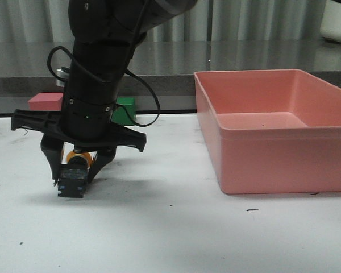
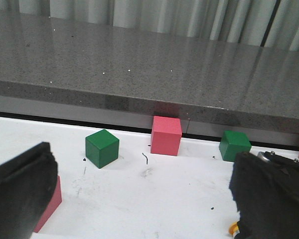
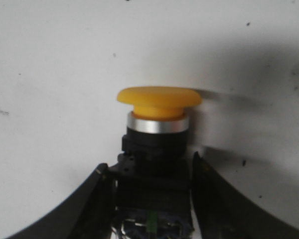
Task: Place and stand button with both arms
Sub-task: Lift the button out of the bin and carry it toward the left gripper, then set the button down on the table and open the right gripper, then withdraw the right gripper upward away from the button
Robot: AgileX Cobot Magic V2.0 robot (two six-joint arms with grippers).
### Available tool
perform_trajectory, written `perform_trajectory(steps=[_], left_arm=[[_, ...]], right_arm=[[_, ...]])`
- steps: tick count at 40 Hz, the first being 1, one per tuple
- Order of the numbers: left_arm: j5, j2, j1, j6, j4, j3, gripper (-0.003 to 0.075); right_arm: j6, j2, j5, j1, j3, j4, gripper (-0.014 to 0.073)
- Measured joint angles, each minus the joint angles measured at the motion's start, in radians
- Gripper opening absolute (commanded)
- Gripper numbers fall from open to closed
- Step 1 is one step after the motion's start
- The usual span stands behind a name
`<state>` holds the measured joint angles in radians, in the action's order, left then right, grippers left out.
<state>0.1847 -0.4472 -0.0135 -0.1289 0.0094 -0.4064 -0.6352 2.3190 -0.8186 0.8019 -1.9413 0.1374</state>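
At lower left of the front view my right gripper [image 1: 73,175] is clamped on the boxy base of the button [image 1: 72,183], which rests on the white table [image 1: 176,233], with open surface ahead and to the right up to the pink bin [image 1: 273,122]. In its wrist view my left gripper [image 2: 144,199] is spread wide. Two green cubes [image 2: 101,148] [image 2: 234,145] and a red cube [image 2: 166,135] line the grey ledge [image 2: 139,74] behind.
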Motion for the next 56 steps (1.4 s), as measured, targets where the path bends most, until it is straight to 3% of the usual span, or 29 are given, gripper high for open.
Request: perform_trajectory(steps=[8, 15, 19, 26, 32, 44, 56], left_arm=[[0.000, 0.000, 0.000, 0.000, 0.000, 0.000, 0.0673], [0.000, 0.000, 0.000, 0.000, 0.000, 0.000, 0.0673], [0.000, 0.000, 0.000, 0.000, 0.000, 0.000, 0.0673], [0.000, 0.000, 0.000, 0.000, 0.000, 0.000, 0.0673], [0.002, 0.000, 0.000, 0.000, 0.000, 0.000, 0.0673], [0.002, 0.000, 0.000, 0.000, 0.000, 0.000, 0.0673], [0.006, 0.000, 0.000, 0.000, 0.000, 0.000, 0.0673]], right_arm=[[-0.002, 0.004, -0.015, 0.000, -0.037, 0.000, 0.0545], [-0.004, 0.004, -0.085, -0.001, -0.106, -0.002, 0.0554], [0.019, -0.011, -0.122, -0.001, -0.147, -0.008, 0.0451], [0.070, -0.061, -0.151, -0.001, -0.184, -0.010, 0.0111], [0.083, -0.092, -0.188, -0.001, -0.186, -0.012, -0.0063], [0.230, -0.167, -0.354, -0.027, -0.186, -0.021, -0.0063], [0.420, -0.333, -0.422, -0.213, -0.171, -0.023, -0.0063]])
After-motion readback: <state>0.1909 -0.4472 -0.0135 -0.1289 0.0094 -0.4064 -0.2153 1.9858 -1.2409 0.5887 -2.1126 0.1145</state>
